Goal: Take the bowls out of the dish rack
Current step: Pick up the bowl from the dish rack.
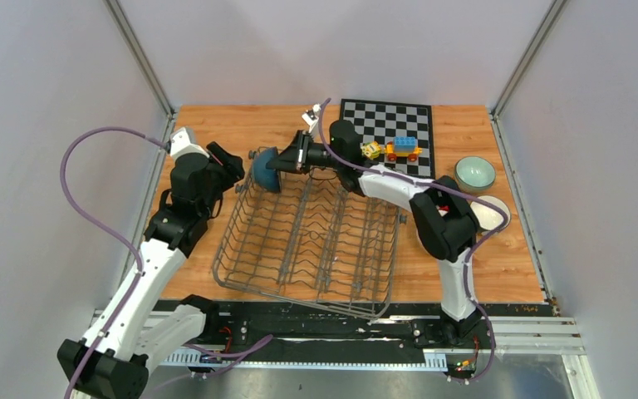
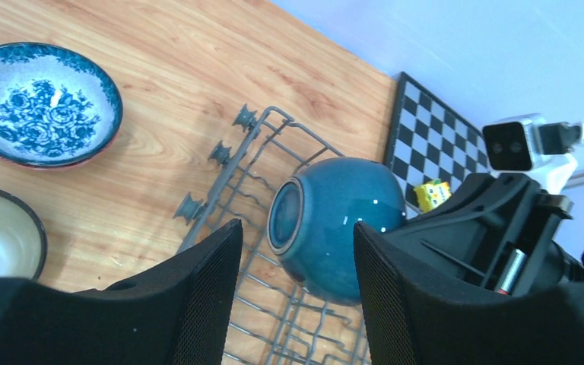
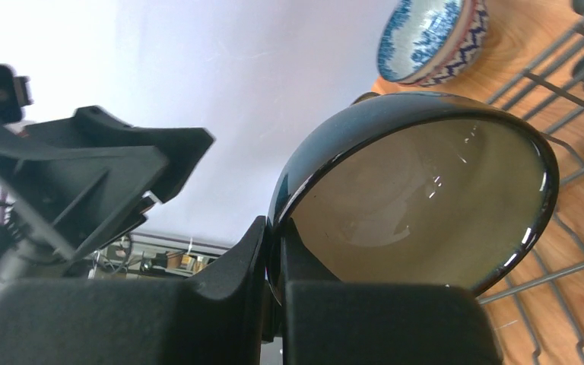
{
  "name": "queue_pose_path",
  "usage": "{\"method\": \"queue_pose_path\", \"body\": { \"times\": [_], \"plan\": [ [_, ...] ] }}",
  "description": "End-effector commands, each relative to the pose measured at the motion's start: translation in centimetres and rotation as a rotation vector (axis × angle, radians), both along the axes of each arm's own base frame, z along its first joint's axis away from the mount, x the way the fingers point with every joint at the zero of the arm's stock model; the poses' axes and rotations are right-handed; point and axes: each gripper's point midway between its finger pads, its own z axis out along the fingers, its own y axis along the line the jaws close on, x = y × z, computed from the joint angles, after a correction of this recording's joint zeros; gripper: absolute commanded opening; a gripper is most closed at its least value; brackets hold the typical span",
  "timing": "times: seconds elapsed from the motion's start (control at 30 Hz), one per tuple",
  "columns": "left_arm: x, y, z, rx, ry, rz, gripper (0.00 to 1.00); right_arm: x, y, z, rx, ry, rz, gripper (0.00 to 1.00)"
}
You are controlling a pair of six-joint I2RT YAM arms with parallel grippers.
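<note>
On the left of the table point(image 1: 216, 125), seen from the left wrist, a blue-and-white bowl point(image 2: 42, 103) and a beige bowl point(image 2: 0, 232) sit near each other, both showing nothing inside. The left gripper point(image 2: 295, 236) hangs beside them with its fingers apart, facing the far-left corner of the dish rack point(image 1: 307, 241). There a teal bowl point(image 2: 334, 228) stands on edge over the wires, its rim pinched by the right gripper point(image 3: 274, 236). Behind lies a chessboard point(image 1: 386, 125) carrying two toy blocks point(image 1: 403, 148). Far right, a celadon bowl point(image 1: 474, 173) and a pale bowl point(image 1: 488, 212), half hidden by the right arm. Five bowls, one rack.
</note>
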Motion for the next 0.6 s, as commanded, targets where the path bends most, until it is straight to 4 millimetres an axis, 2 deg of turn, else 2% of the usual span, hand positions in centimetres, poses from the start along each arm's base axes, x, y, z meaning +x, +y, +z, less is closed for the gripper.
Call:
{"method": "queue_pose_path", "body": {
  "times": [0.0, 0.2, 0.33, 0.37, 0.43, 0.57],
  "plan": [
    [-1.2, -0.4, 1.8, -0.046, -0.032, -0.034, 0.59, -3.2, -1.5, 7.7, 0.103, -0.207, 0.033, 0.00],
    [-1.8, -0.8, 3.9, -0.072, -0.081, -0.065, 0.71, -6.7, -4.2, 10.6, 0.047, -0.322, 0.045, 0.00],
    [-1.8, -0.3, 5.4, -0.017, -0.138, -0.069, 0.86, -9.4, -7.4, 11.5, -0.097, -0.459, 0.018, 0.00],
    [-2.0, 0.1, 5.6, -0.017, -0.146, -0.049, 0.92, -10.6, -8.6, 11.9, -0.142, -0.510, 0.016, 0.00],
    [-2.4, -0.1, 6.2, -0.022, -0.184, -0.066, 1.00, -12.5, -10.3, 11.9, -0.227, -0.594, 0.014, 0.00],
    [-2.8, -1.7, 7.6, -0.077, -0.271, -0.154, 1.00, -15.3, -13.8, 11.1, -0.401, -0.760, -0.027, 0.00]
  ]
}}
